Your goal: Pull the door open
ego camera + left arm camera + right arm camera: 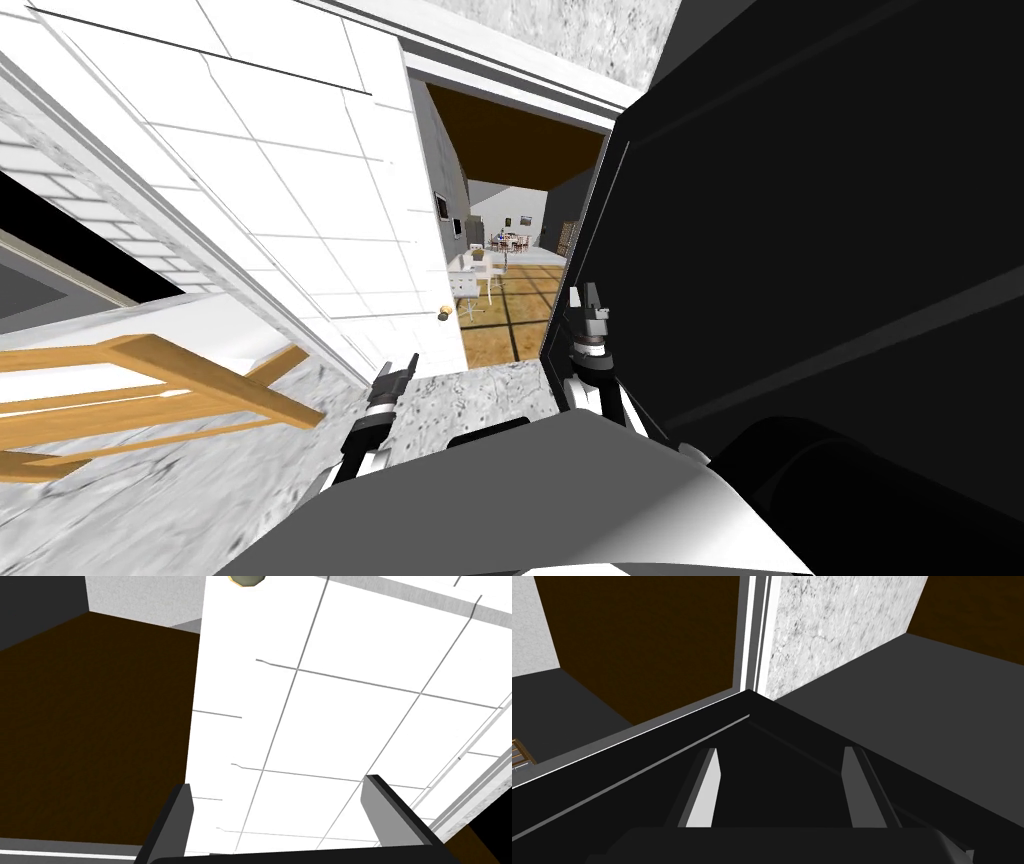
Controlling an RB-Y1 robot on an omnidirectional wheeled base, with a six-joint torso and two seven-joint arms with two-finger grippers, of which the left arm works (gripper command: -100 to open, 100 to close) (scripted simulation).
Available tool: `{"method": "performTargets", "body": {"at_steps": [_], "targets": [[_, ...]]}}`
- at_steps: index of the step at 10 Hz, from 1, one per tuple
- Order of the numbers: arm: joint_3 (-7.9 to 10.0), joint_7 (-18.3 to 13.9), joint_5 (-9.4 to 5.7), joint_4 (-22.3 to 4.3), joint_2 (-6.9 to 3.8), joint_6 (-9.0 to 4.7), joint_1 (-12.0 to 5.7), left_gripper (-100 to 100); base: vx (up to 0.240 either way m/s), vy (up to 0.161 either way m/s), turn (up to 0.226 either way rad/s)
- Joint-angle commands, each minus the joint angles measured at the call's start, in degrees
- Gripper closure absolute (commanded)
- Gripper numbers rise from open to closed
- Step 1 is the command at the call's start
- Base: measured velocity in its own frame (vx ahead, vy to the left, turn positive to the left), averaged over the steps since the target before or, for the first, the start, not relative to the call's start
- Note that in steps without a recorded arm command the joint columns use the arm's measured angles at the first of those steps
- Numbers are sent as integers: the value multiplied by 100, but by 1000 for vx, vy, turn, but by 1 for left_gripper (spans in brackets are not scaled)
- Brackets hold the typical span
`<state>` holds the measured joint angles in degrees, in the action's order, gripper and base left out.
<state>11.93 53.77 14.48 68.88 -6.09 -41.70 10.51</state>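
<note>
Left wrist view shows the left gripper [276, 783] with its fingers standing apart and holding nothing, just in front of the white panelled door [350, 726]. The door's round knob [245, 580] sits further along, near the free edge. The right gripper [782, 750] is spread and empty too, close to a dark panelled surface [762, 731]. From the head view, the door leaf stands closed or barely ajar on the robot's left, and the doorway gives onto a tan floor [520, 310] and a far dining table [510, 240]. I judge the pull still to be done; next the left hand must take the knob.
</note>
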Motion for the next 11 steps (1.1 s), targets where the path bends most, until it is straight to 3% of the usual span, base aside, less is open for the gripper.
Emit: {"method": "performTargets", "body": {"at_steps": [1,7,11], "targets": [[45,175,29,-209,1,-56,-62,-100,101,3,-55],[179,721,134,-803,14,-194,-219,-100,95,7,-61],[305,1233,232,-1361,36,-323,-366,-100,123,17,-88]]}}
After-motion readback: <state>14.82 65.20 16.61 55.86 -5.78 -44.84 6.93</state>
